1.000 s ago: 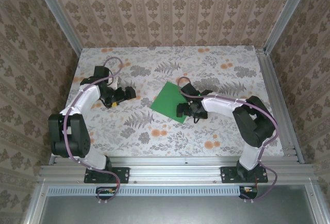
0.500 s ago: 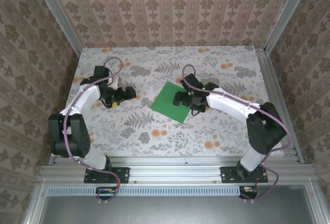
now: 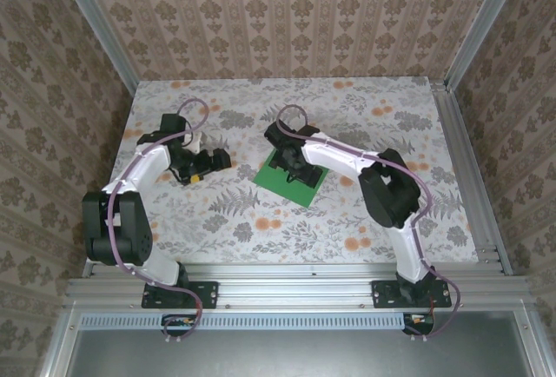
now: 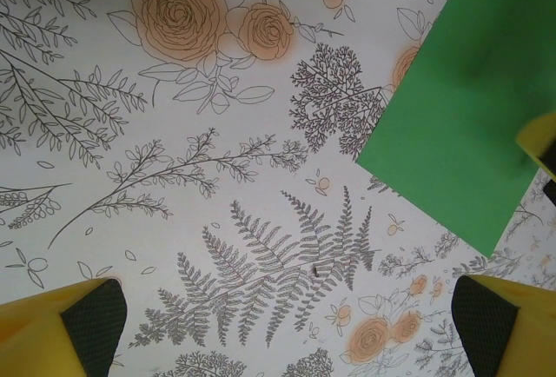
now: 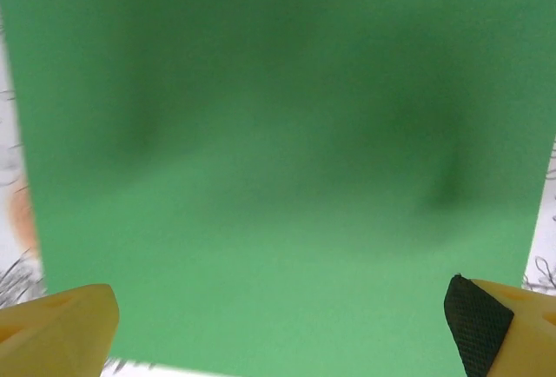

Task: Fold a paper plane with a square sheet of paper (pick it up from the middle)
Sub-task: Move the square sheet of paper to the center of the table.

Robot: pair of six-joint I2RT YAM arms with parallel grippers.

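Lying flat near the middle of the worktop (image 3: 391, 212) in the top view, the square sheet of paper (image 3: 295, 190) sits askew to the worktop's edges, one corner toward the arms. Square and uncreased, it has no long axis. The right hand (image 3: 291, 164) hovers over it, and the left hand (image 3: 215, 161) sits apart on its left.

From the left wrist, the sheet (image 4: 460, 116) lies ahead and right of the widely spread left hand (image 4: 287, 316).

From the right wrist, the right hand (image 5: 282, 325) is spread across the green sheet (image 5: 278, 134). The sheet looks light, limp and prone to sliding, so a pinch at its centre seems best.
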